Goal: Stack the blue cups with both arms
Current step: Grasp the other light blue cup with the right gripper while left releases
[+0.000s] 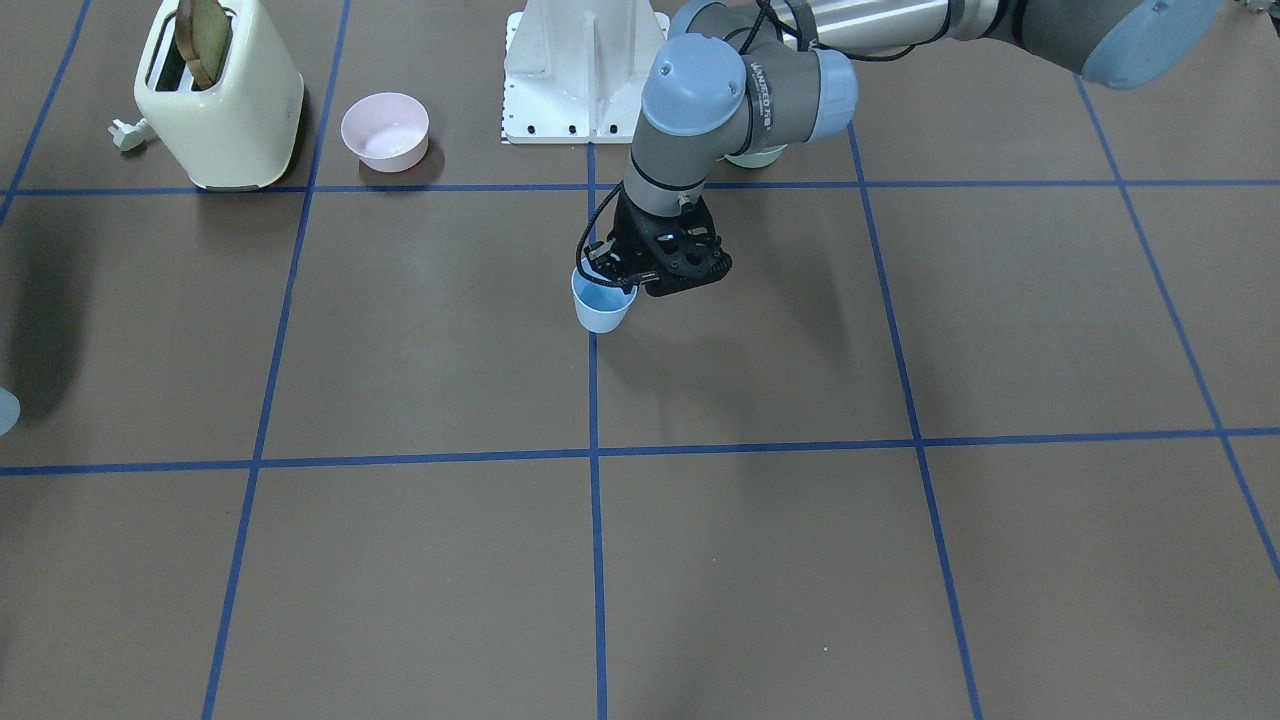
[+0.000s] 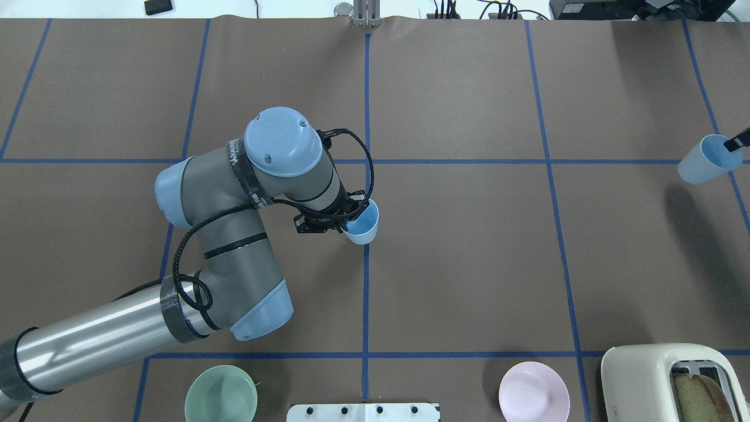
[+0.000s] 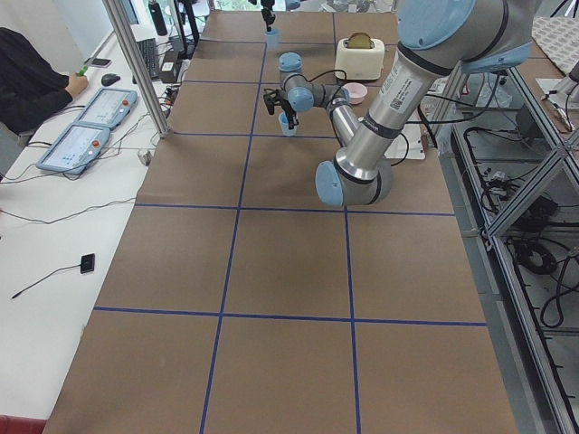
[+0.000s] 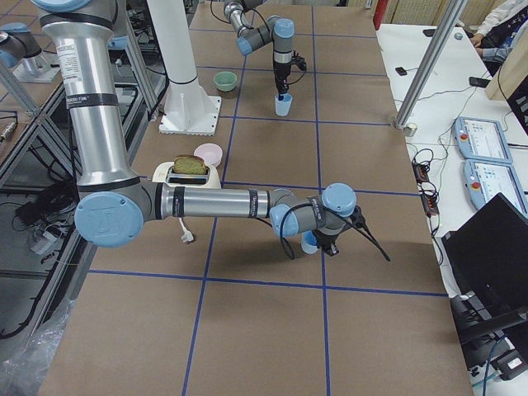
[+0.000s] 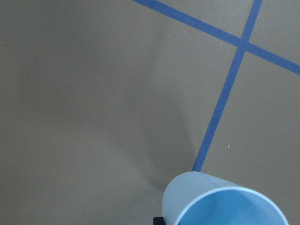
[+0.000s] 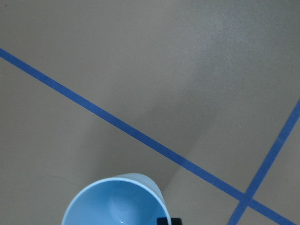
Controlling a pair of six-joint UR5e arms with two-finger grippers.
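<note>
My left gripper [image 1: 612,280] is shut on the rim of a pale blue cup [image 1: 603,306] near the table's middle, on a blue tape line. It also shows in the overhead view [image 2: 350,221] with that cup [image 2: 363,224], which fills the bottom of the left wrist view [image 5: 225,202]. My right gripper [image 2: 732,143] is at the overhead view's right edge, one finger inside the second blue cup [image 2: 702,160], shut on its rim. That cup seems lifted, its shadow lying apart from it. It shows in the right wrist view [image 6: 117,202] and under the near arm [image 4: 309,242].
A cream toaster [image 2: 668,381] with bread, a pink bowl [image 2: 534,398], a mint-green bowl [image 2: 221,400] and the white base mount [image 2: 363,412] line the robot's side of the table. The left arm's elbow [image 2: 228,281] hangs over the left half.
</note>
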